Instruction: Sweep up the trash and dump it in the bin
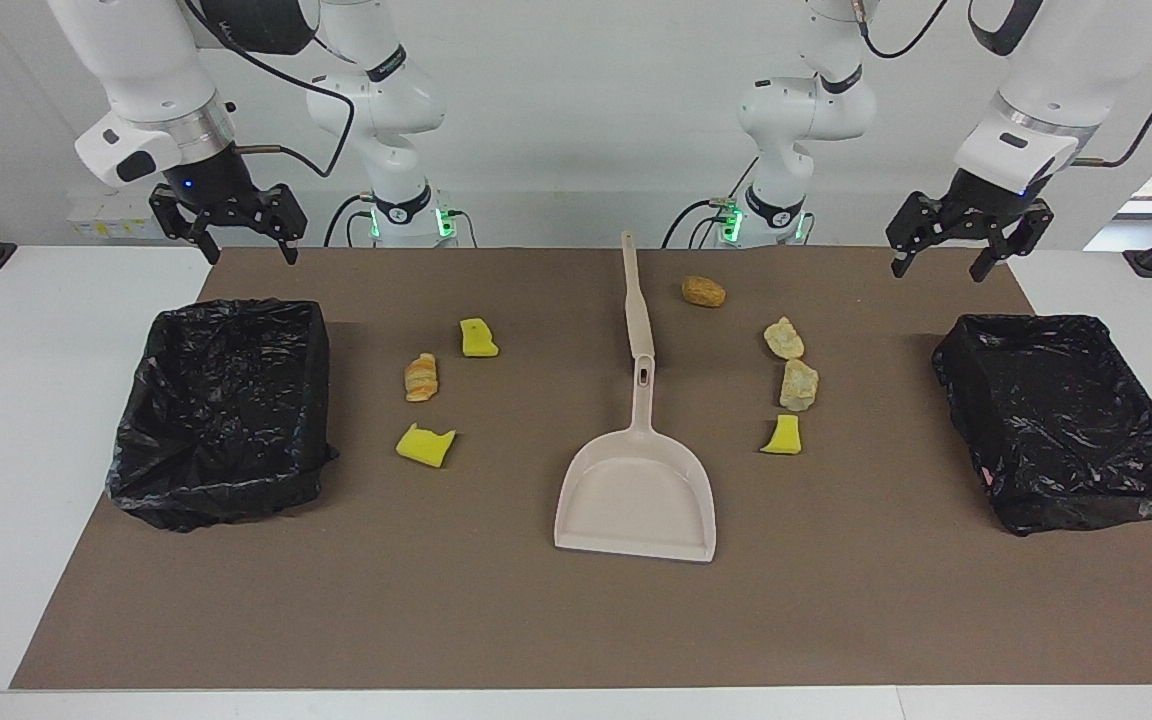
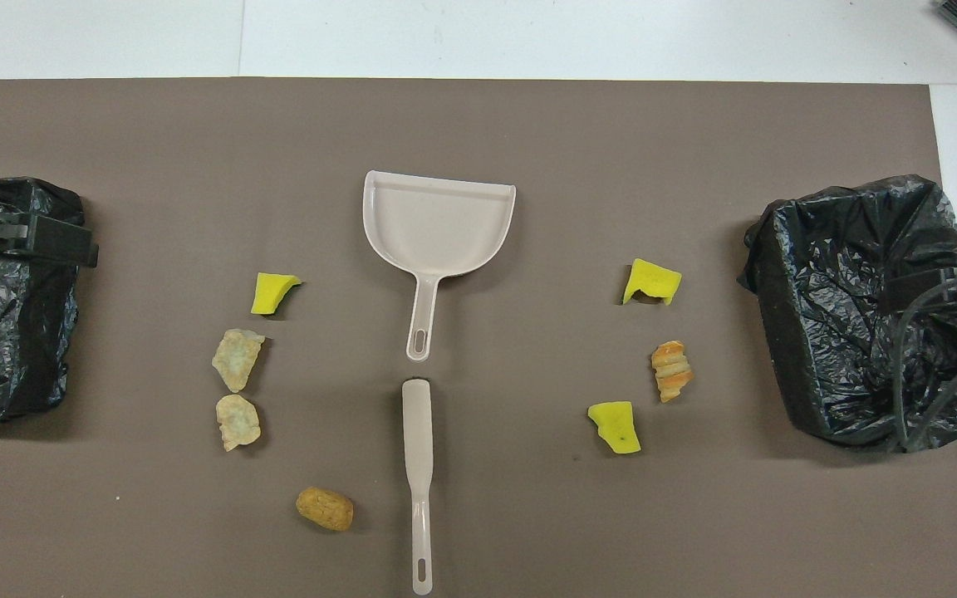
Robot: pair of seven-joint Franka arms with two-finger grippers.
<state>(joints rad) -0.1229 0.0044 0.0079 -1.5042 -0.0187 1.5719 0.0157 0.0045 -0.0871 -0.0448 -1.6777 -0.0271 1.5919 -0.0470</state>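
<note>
Several trash scraps lie on the brown mat. Toward the right arm's end are two yellow sponge chunks and a croissant-like lump. Toward the left arm's end are a brown lump, two pale lumps and a yellow chunk. A black-lined bin stands at the right arm's end and a second bin at the left arm's end. My right gripper hangs open and empty over its bin. My left gripper hangs open and empty beside the other.
A beige dustpan lies mid-mat, its handle pointing toward the robots. In line with it and nearer the robots lies the beige brush. Bare mat stretches between the scraps and the table edge farthest from the robots.
</note>
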